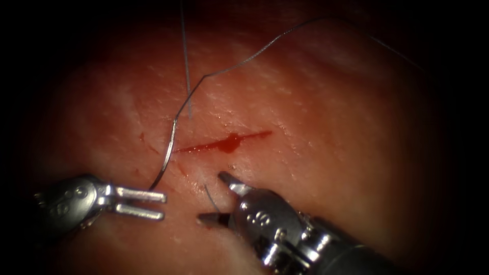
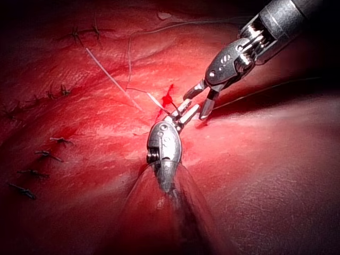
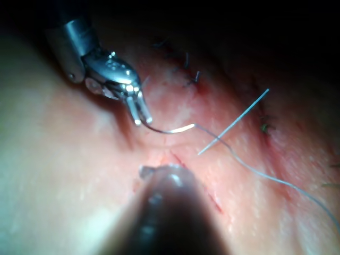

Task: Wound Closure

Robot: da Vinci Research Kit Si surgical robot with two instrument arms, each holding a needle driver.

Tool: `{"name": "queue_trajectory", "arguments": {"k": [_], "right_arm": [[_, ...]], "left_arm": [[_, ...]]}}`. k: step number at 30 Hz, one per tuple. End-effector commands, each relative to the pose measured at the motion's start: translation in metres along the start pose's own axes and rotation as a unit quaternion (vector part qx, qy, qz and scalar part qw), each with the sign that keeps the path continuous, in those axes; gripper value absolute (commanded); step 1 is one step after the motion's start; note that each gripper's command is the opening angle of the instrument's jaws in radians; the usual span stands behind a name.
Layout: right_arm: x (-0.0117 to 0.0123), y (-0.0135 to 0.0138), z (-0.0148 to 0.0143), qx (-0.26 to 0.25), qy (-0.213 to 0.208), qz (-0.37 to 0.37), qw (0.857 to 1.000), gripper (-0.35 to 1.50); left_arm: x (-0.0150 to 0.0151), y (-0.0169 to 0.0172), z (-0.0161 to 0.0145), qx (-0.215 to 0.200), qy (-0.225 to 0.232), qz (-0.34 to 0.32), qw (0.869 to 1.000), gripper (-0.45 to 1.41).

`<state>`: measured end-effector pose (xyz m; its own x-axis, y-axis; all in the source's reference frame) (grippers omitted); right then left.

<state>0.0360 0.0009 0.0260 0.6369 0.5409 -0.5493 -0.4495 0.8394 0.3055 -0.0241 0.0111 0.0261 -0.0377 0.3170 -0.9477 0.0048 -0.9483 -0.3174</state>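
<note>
Endoscope view shows your left hand [image 1: 160, 204] open at the stiff, slippery needle's tip, right hand [image 1: 216, 197] open and empty.

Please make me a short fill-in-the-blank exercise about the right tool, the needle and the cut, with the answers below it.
1. The right tool has its jaws ___.
2. In the endoscope view, the curved needle lies at the ___ end of the cut.
3. From the needle's upper end trails the ___.
Answers: open; left; thread.
</note>
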Motion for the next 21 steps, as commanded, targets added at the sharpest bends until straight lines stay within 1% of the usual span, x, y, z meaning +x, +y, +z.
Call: {"name": "queue_trajectory", "arguments": {"k": [1, 4, 6, 8, 9, 10, 11, 12, 14, 15, 17, 21], "right_arm": [[-0.0004, -0.0001, 0.0017, 0.005, -0.012, -0.004, 1.0, 1.45], [-0.0026, -0.0004, 0.0032, 0.02, -0.057, -0.012, 0.998, 1.3], [-0.0034, -0.0003, 0.0037, 0.026, -0.069, -0.014, 0.997, 1.28], [-0.0041, -0.0002, 0.0041, 0.019, -0.08, -0.016, 0.996, 1.26], [-0.0046, -0.0002, 0.0042, 0.014, -0.099, -0.019, 0.995, 1.25], [-0.0048, -0.0002, 0.0043, 0.015, -0.108, -0.02, 0.994, 1.2], [-0.005, -0.0003, 0.0042, 0.015, -0.113, -0.021, 0.993, 1.1], [-0.0051, -0.0003, 0.0042, 0.02, -0.115, -0.022, 0.993, 0.91], [-0.0052, -0.0004, 0.0037, 0.026, -0.116, -0.022, 0.993, -0.01], [-0.0052, -0.0003, 0.0034, 0.03, -0.117, -0.022, 0.992, -0.35], [-0.0048, 0.0, 0.0024, 0.025, -0.125, -0.021, 0.992, -0.35], [-0.0046, -0.0001, 0.0008, 0.023, -0.119, -0.025, 0.992, -0.35]], "left_arm": [[-0.0006, -0.0003, 0.0005, -0.001, 0.001, 0.0, 1.0, -0.45], [-0.0006, -0.0003, 0.0006, 0.0, 0.0, 0.0, 1.0, -0.45], [-0.0006, -0.0003, 0.0006, 0.0, 0.0, 0.0, 1.0, -0.45], [-0.0006, -0.0003, 0.0006, 0.0, 0.001, 0.0, 1.0, -0.45], [-0.0006, -0.0003, 0.0006, 0.0, 0.001, 0.0, 1.0, -0.45], [-0.0006, -0.0003, 0.0006, 0.0, 0.001, 0.0, 1.0, -0.45], [-0.0006, -0.0003, 0.0006, 0.0, 0.001, 0.0, 1.0, -0.45], [-0.0006, -0.0003, 0.0005, 0.0, 0.001, 0.0, 1.0, -0.45], [-0.0006, -0.0003, 0.0005, -0.001, 0.001, 0.0, 1.0, -0.45], [-0.0006, -0.0002, 0.0004, -0.001, 0.001, 0.0, 1.0, -0.45], [-0.0006, -0.0003, 0.0004, -0.001, 0.001, 0.0, 1.0, -0.45], [-0.0006, -0.0003, 0.0005, 0.001, 0.0, 0.0, 1.0, -0.45]]}}
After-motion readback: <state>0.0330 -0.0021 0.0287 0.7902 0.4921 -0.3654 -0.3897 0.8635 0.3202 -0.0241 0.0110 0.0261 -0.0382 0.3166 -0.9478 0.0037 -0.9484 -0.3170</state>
